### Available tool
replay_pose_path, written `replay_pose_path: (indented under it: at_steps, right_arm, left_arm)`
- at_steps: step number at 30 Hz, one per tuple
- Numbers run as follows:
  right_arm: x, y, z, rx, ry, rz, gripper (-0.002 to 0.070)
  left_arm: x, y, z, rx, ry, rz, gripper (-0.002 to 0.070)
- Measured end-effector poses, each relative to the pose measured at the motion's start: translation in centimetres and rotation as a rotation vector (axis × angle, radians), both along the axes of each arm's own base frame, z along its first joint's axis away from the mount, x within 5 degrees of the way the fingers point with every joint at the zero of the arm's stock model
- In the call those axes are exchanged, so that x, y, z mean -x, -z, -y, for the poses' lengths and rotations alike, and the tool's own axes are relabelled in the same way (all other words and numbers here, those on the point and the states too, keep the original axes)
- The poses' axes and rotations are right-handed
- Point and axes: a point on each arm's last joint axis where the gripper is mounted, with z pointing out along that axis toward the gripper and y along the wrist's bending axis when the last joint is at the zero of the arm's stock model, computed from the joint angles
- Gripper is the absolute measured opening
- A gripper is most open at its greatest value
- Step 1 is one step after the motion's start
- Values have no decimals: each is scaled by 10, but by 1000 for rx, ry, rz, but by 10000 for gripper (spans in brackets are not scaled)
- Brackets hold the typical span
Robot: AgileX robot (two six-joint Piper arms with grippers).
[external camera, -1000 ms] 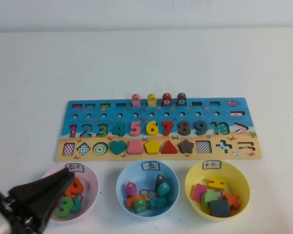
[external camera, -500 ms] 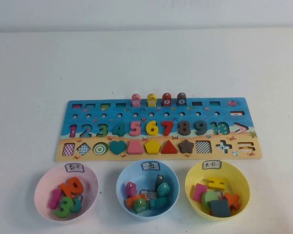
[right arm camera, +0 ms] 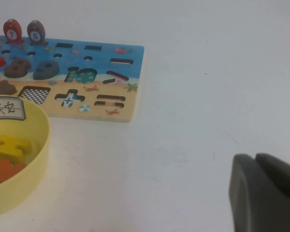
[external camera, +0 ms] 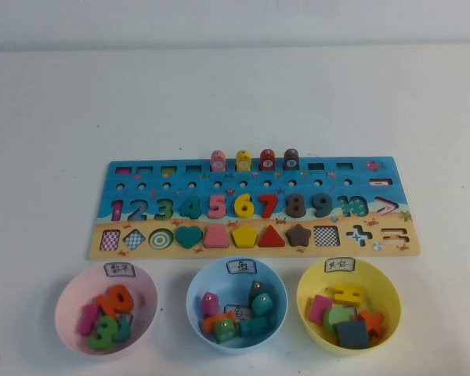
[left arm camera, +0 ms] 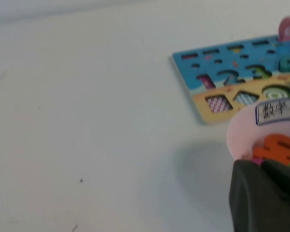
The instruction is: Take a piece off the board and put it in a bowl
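Teal piece (external camera: pixel 262 302) is off the board (external camera: pixel 254 185) and lies in the light blue bowl (external camera: pixel 191 301), middle of the near row, among other blocks. I read the drop as done; the step now is parking clear.

Left gripper (left arm camera: pixel 262 166): fingers together, nothing held, near-left, just beside the pink bowl (left arm camera: pixel 234 140). That rim is the risk, so I'd move it near and left, away from the bowl, not across it.

Right gripper (right arm camera: pixel 255 159): fingers together, empty, over bare table near-right, well apart from the yellow bowl (right arm camera: pixel 41 145). I'd leave it where it is.
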Motion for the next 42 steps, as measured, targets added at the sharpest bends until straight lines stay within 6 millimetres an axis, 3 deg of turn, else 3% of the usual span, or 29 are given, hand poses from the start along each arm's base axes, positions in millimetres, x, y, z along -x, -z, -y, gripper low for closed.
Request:
replay_pose_path:
  at_steps: [42]
  right_arm:
    - [0, 0, 0, -1, 0, 0, -17]
  left_arm:
    - [1, 4, 0, -10, 3, -45, -1]
